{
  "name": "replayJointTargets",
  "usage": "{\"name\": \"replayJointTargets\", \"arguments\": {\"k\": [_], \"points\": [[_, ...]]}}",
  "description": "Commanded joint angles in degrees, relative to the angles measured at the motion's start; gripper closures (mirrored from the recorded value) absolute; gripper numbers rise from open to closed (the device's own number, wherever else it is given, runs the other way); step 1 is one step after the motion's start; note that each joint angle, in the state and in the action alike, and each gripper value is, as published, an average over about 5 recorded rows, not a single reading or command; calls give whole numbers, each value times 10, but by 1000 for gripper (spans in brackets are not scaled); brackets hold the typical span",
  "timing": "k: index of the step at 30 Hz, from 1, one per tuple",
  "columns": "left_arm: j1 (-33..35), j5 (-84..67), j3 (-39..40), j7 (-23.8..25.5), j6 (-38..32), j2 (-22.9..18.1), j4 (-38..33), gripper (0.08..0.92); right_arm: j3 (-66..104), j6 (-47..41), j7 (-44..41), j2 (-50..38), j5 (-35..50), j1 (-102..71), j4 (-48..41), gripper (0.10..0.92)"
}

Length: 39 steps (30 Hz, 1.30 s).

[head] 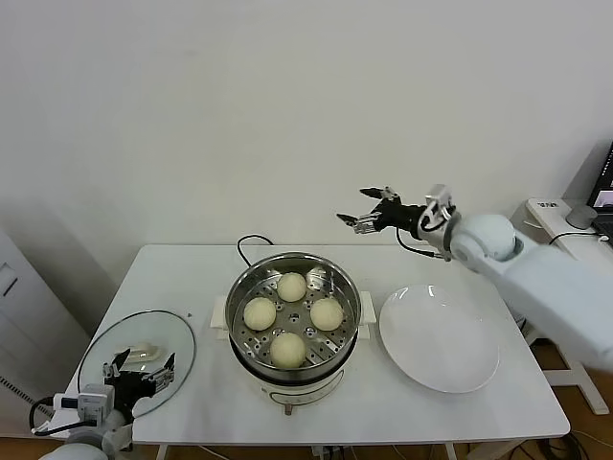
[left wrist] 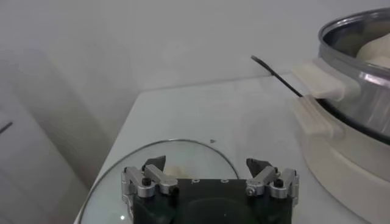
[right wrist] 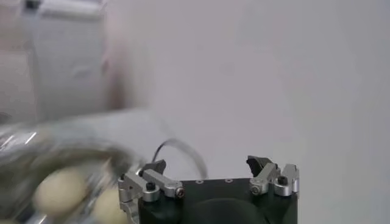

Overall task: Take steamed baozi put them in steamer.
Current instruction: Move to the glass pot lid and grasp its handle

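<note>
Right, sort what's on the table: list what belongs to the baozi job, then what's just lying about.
Part of the job:
- four steamed baozi, already in the basket
- steamer
- right hand, open, raised behind the plate

Lying about:
- white plate, nothing on it
- glass lid, flat on the table
- left hand, open, above the lid

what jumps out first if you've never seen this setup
Four pale buns sit in the shiny steel steamer at the table's middle. Beside it on the right lies a bare white plate, with the right claw open in the air above. A glass lid lies far left.
</note>
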Motion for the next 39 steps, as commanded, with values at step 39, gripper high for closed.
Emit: {"name": "replayJointTargets", "arguments": {"k": [39], "points": [[9,899,-57,42,-344,-24,222,177,626,135,6,310,-301,-633,45,203]]}}
